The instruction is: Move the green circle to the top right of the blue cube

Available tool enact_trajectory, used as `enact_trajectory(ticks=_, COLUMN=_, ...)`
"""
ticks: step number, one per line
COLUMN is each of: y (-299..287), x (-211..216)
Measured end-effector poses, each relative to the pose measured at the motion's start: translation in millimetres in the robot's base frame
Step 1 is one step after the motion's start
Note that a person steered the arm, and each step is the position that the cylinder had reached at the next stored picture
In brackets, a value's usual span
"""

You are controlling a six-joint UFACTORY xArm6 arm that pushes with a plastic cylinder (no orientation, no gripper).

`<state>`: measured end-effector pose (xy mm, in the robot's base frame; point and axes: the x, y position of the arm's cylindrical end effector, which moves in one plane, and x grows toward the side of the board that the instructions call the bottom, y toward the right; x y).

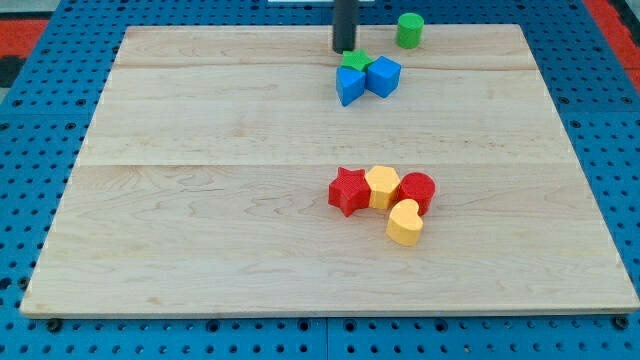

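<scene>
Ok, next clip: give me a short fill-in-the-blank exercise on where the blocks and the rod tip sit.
1. The green circle lies toward the view's upper ____ of the blue cube.
2. My tip stands just above the green ____ block.
3. The yellow heart sits just below the ____ circle.
4. The wooden board carries ____ blocks in all.

Missing words: right; star; red; eight

No text, label, brand, number or sign can be read anywhere in the frame. The wooden worktop point(200, 230) shows only plain grain, and the coloured blocks on it carry no markings. The blue perforated surface point(30, 120) around its edges is likewise unmarked.
</scene>
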<state>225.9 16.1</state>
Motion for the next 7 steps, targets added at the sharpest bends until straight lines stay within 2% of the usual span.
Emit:
enact_trajectory(ticks=1, y=7, x=-32)
enact_trajectory(ticks=4, y=106, x=-33)
enact_trajectory(ticks=5, y=132, x=19)
enact_trajectory(ticks=6, y=131, x=58)
enact_trajectory(ticks=7, y=205, x=38)
